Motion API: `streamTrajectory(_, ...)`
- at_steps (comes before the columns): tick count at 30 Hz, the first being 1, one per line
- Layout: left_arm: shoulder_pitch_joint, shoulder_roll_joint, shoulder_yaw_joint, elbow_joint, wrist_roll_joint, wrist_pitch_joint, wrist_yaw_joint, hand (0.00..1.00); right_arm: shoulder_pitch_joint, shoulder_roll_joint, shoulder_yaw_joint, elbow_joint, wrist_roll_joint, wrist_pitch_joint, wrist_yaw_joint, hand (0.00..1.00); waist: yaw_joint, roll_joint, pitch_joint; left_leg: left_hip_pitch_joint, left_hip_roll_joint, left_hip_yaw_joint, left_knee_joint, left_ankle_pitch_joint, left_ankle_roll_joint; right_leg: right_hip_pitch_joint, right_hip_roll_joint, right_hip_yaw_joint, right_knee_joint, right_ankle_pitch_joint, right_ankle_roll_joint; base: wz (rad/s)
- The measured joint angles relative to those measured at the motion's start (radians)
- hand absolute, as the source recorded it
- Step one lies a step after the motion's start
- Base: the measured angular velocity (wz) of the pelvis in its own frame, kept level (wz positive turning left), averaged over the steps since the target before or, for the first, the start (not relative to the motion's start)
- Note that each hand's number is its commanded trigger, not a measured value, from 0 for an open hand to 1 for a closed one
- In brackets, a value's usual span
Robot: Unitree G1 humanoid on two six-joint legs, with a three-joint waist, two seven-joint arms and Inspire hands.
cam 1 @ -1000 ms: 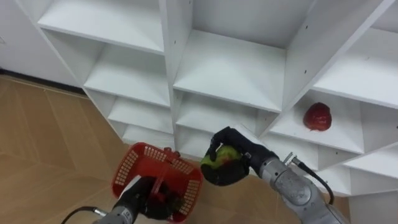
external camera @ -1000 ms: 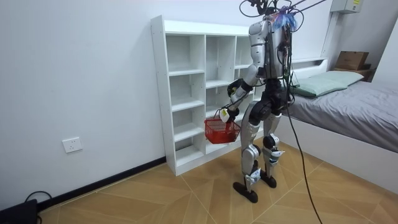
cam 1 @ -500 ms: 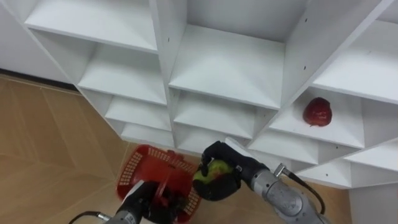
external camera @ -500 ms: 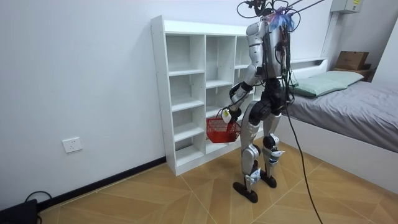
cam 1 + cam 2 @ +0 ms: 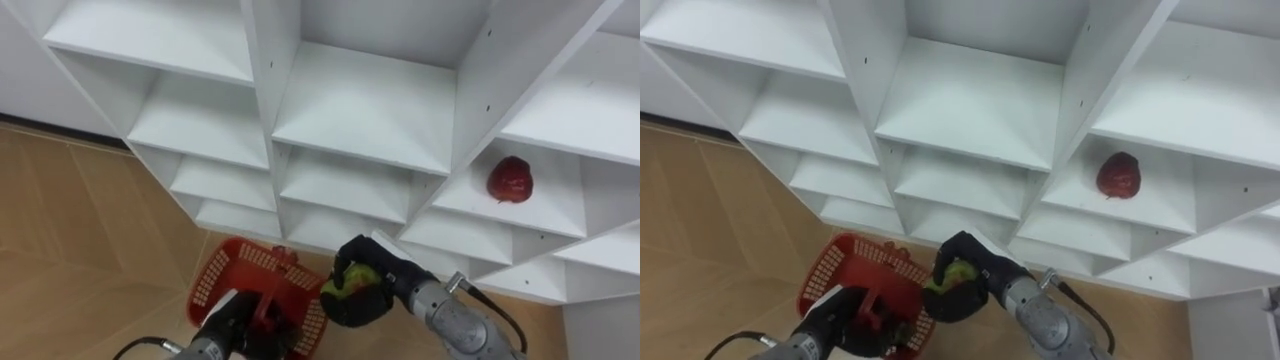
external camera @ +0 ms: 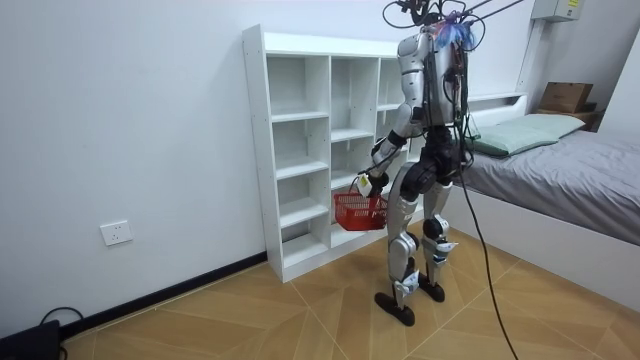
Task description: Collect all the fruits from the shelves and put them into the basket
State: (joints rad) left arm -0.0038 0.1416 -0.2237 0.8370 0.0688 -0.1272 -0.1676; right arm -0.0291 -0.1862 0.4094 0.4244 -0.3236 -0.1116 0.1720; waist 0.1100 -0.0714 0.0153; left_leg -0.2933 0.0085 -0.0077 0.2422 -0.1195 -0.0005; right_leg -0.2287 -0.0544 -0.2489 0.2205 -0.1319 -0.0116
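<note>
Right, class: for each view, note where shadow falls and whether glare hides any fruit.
Left eye view: no glare on the red fruit; shelf tops bright, back walls greyer; the green fruit is shaded inside the right hand, the basket's inside dark by the left hand. Right eye view: same. Room view: closet compartments dimmer than their front edges.

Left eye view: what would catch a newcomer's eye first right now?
The right hand, curled round a green fruit, just right of the red basket that the left hand holds by its handle, low in the view. Next, a red fruit lying alone on a shelf of the white closet, at the right.
</note>
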Motion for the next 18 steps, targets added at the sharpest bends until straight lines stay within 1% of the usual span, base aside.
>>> streamTrajectory(2,0.0,-0.005,0.0,-0.001,0.0,0.0,0.0,1.0,0.0,0.0,0.0,0.002,0.0,0.0,-0.009,1.0,0.0,0.009,-0.0004,0.001,0.0,0.0,-0.001,0.0,0.0,0.0,0.0,0.0,0.001,0.0,0.0,0.0)
streamTrajectory(6,-0.001,-0.012,-0.007,-0.002,0.0,-0.001,-0.002,1.0,-0.002,-0.001,-0.001,0.04,0.0,0.0,-0.01,1.0,0.001,0.02,-0.0053,0.004,0.001,0.003,-0.004,0.0,0.0,0.0,0.0,0.0,0.001,0.0,-0.001,-0.01)
streamTrajectory(15,-0.005,-0.013,-0.007,-0.013,-0.001,-0.003,-0.004,1.0,-0.003,-0.001,-0.001,0.074,0.0,0.0,-0.017,1.0,-0.005,0.02,-0.0049,0.004,0.001,0.005,-0.006,0.0,0.0,-0.001,0.0,0.002,-0.002,0.0,0.0,0.0)
streamTrajectory(18,-0.007,-0.009,-0.024,-0.019,-0.011,-0.005,-0.005,1.0,-0.004,-0.001,-0.001,0.074,0.001,0.0,-0.024,1.0,-0.006,0.02,-0.0049,0.004,0.001,0.005,-0.007,0.0,0.0,-0.001,0.0,0.002,-0.003,0.0,0.0,0.0)
